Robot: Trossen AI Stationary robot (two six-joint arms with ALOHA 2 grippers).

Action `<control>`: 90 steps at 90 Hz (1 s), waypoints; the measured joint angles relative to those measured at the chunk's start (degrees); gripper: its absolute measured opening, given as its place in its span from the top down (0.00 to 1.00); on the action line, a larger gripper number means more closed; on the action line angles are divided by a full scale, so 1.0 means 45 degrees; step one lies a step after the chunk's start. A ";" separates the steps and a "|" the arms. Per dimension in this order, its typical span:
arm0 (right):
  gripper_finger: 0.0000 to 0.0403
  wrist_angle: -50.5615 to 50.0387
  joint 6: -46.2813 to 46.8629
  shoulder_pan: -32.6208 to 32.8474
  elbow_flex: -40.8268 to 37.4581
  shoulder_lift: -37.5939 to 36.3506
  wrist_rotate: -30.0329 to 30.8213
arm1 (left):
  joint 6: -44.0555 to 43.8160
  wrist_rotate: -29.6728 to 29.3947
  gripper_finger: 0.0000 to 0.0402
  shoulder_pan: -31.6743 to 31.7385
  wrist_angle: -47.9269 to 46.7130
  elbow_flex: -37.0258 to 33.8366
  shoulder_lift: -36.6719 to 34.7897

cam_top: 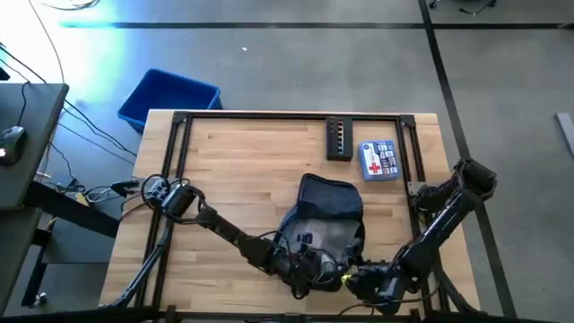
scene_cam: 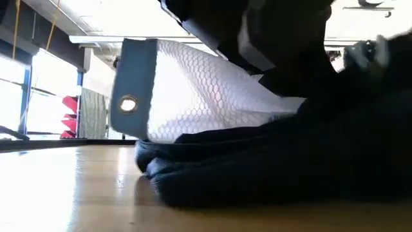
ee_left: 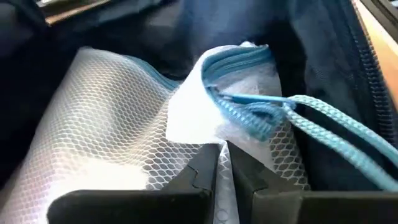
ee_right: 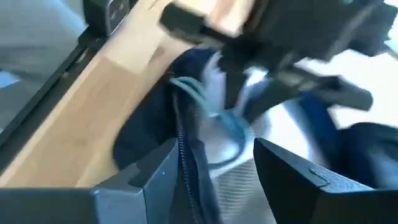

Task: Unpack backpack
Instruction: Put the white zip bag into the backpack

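Two dark end effectors meet at the near edge of the pale wooden counter (cam_top: 242,170), both at the mouth of the soft dark navy fabric backpack (cam_top: 330,202). Left end effector (ee_left: 224,163): its fingers are closed almost together on the edge of a white mesh pouch with a light blue zipper (ee_left: 124,118), which it grips just below the zipper's end. A light blue braided pull cord (ee_left: 336,124) runs from the zipper slider across the dark lining. Right end effector (ee_right: 217,165): its two fingers (ee_right: 149,171) stand apart, straddling the zippered rim of the backpack opening; whether they press the fabric cannot be told.

Backpack: it lies flat near the middle of the counter's near half, its open end toward the arms. In the low view the mesh pouch rises partly out of the dark fabric, showing a grey-blue border strip with a metal eyelet (scene_cam: 127,104); its lower part remains inside the bag. No other contents of the backpack can be made out.

Beyond the backpack, well apart from it, lie a black rectangular case with a row of coloured dots (cam_top: 339,139) and, just beside that, a blue and white first-aid pouch with a red cross (cam_top: 378,161). A bright blue rigid plastic bin (cam_top: 169,97) stands on the floor off the counter's far left corner.
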 joint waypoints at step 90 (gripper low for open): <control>0.98 -0.2172 0.3048 -0.2077 0.0152 0.1338 0.1944 | 0.1036 -0.1167 0.79 -0.0892 -0.4079 0.0876 -0.1638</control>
